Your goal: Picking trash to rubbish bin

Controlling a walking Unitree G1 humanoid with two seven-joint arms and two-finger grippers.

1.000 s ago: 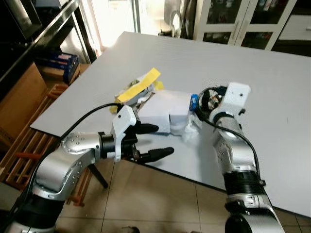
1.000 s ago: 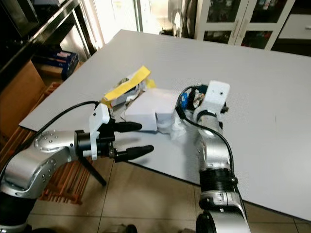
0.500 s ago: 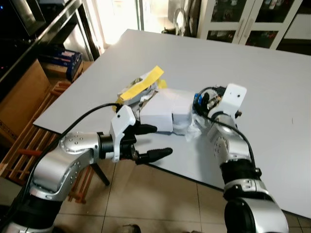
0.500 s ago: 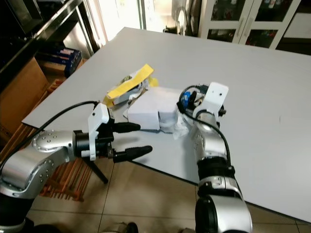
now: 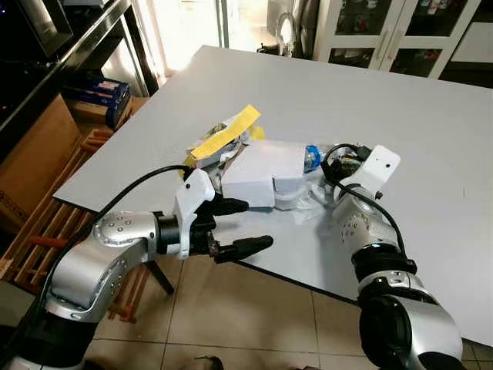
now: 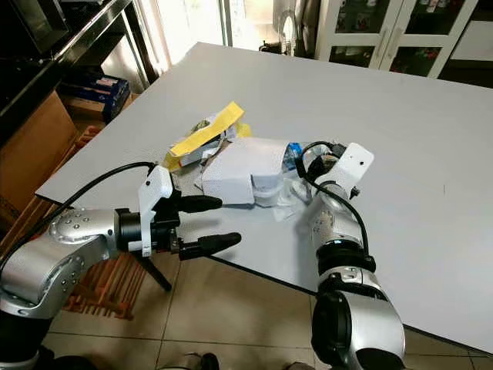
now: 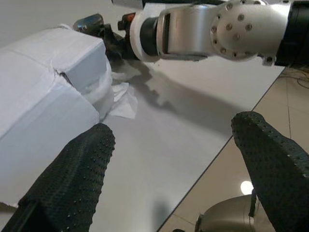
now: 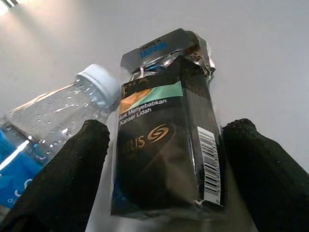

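**A:** What's the right gripper [image 8: 164, 164] doing?

**B:** Its fingers straddle a black cigarette pack [image 8: 166, 145], spread wide, not yet pinching. The pack lies on the grey table [image 5: 431, 108], a plastic bottle [image 8: 53, 111] at its ten o'clock. To grip well, I'd close squarely on the pack's long flat sides without nudging the bottle.

**A:** Surfaces?

**B:** The pack is glossy cellophane with torn foil on top, likely slippery, so a firm squeeze. The bottle is clear, ribbed and white-capped.

**A:** And the left gripper [image 5: 240, 225]?

**B:** Held wide at the table edge, six o'clock of the white cardboard box [image 5: 254, 177]. Crumpled tissue [image 7: 118, 96] and a yellow strip [image 5: 223, 135] lie about it. I can't make out a bin.
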